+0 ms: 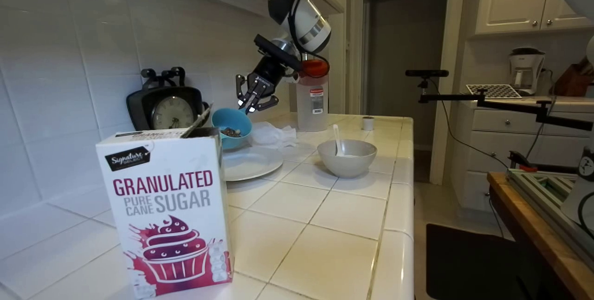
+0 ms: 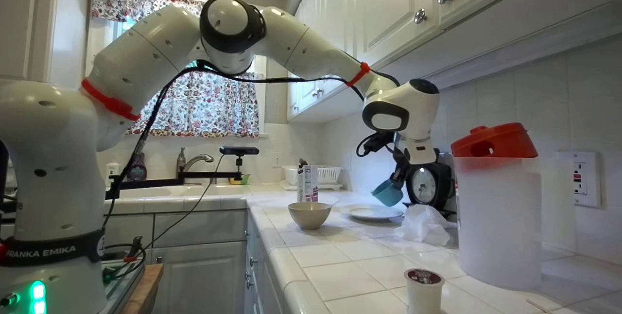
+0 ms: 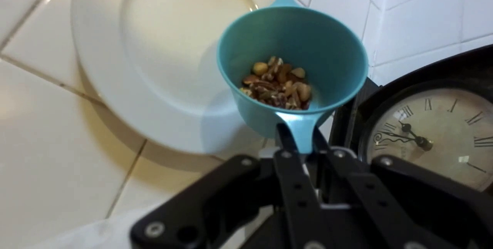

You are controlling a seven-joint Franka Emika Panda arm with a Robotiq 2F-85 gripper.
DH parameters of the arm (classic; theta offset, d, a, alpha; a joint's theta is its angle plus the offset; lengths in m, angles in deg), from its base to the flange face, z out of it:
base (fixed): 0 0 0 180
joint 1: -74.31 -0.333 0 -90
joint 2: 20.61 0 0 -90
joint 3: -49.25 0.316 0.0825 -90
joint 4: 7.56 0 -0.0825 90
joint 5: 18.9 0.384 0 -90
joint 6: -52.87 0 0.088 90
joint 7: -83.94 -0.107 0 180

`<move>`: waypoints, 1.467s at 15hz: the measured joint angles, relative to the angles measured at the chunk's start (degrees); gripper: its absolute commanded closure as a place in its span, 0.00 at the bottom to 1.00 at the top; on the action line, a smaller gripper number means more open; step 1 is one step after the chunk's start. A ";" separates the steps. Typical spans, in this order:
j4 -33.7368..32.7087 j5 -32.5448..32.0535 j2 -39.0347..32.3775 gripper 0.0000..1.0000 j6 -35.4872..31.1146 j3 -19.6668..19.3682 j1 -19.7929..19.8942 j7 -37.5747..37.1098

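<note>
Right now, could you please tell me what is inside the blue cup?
The blue cup holds a small heap of mixed nuts, seen in the wrist view. They cover much of its bottom, so anything beneath them is hidden.

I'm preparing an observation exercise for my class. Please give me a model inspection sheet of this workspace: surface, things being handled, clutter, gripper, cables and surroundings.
Surface: white tiled counter with visible grout lines.
Things handled: blue cup containing mixed nuts; tilted, apparently held above the edge of a white plate.
Clutter: open sugar box; bowl with a white spoon in it; crumpled white sheet; black-framed clock; red-lidded container; small white tub.
Gripper: the gripper is shut on the cup's handle.
Cables: black cable along the arm; thin cable hanging below a mounted camera.
Surroundings: patterned curtain, wall cabinets, coffee maker, dark floor mat.
</note>
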 measured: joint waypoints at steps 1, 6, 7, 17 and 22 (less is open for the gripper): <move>0.00 -0.31 -0.03 0.97 -1.37 0.03 -0.44 0.11; 0.48 -1.99 -0.04 0.97 -7.53 0.66 -1.67 1.36; 0.68 -2.32 -0.04 0.97 -8.44 0.77 -1.81 1.77; 6.98 -3.01 5.04 0.97 -12.32 2.64 -1.97 6.71; 12.67 -2.83 9.29 0.97 -14.98 2.95 -1.90 8.89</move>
